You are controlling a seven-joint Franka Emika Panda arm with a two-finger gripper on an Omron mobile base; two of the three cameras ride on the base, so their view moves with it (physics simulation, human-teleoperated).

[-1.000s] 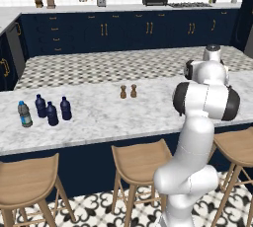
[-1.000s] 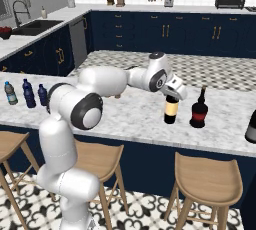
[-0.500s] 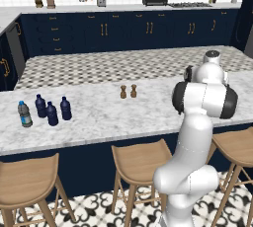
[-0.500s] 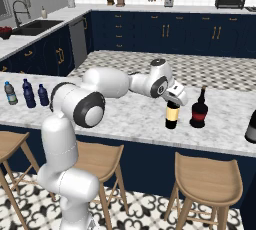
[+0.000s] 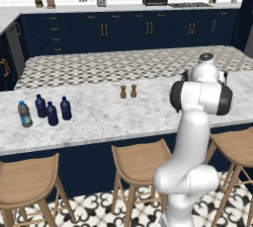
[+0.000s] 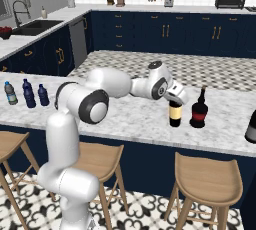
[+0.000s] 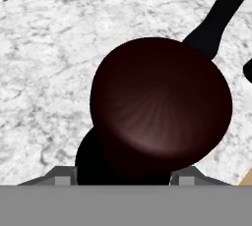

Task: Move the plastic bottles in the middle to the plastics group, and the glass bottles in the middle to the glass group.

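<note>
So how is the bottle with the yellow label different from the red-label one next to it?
The yellow-label bottle is straight-sided, while the red-label bottle is squat and round-bodied. The gripper is clamped on the yellow-label bottle's top; the red-label bottle stands free, its thin neck showing. Both are dark and stand upright on the marble counter.

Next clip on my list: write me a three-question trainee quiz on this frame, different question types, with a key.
1. True or false: the wine bottle with the tan label stands upright on the marble counter, beside the red-labelled bottle.
2. Multiple choice: how many bottles stand together near the counter's far left end in the left base view? A) two B) four C) six
3. Fill in: the gripper sits at the top of the wine bottle, its fingers closed on the bottle's ____.

Key
1. True.
2. B: the clear water bottle and three navy bottles.
3. Neck.
</note>
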